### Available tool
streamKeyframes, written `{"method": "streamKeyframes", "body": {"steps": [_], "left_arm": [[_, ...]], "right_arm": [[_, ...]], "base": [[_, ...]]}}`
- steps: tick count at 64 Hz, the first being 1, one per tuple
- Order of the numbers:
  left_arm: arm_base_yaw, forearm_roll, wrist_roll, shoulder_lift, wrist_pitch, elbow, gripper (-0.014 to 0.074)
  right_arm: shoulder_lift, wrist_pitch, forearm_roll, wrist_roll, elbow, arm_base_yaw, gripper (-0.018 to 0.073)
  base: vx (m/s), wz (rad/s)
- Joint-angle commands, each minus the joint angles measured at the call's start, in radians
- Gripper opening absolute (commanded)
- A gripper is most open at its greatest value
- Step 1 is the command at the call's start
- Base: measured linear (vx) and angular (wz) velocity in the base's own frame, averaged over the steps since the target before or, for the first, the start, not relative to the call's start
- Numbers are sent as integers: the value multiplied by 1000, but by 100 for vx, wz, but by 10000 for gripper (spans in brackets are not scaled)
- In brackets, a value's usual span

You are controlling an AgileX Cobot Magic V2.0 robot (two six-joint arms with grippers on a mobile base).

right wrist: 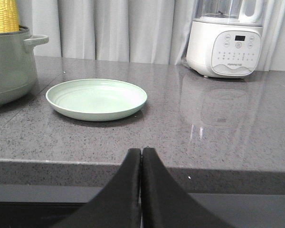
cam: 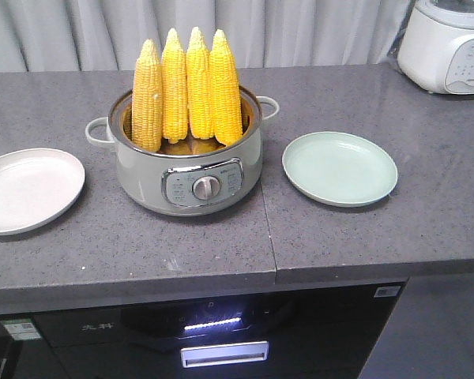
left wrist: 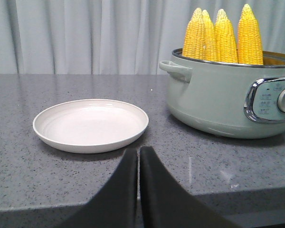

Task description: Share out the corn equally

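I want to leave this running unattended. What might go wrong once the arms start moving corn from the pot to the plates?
The four corn cobs stand upright, packed side by side in the pot; lifting one may drag or topple a neighbour. The white plate and green plate have low rims, so a round cob could roll off onto the counter. The cobs taper toward the tip, so a grip near the top might slip.

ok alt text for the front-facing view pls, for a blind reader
Four bright yellow corn cobs stand upright in a pale green round electric pot, mid-way along a grey speckled stone counter. An empty round white plate lies left of the pot and an empty round pale green plate right of it.
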Motion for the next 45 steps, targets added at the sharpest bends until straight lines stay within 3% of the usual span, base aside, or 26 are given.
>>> {"method": "streamKeyframes", "body": {"steps": [1,45], "left_arm": [[0,0,-11,-26,-71,29,-6],[0,0,-11,-26,-71,29,-6]], "right_arm": [[-5,-75,-7,-5,14,-3,-8],[-5,-75,-7,-5,14,-3,-8]], "base": [[11,5],[8,2]]}}
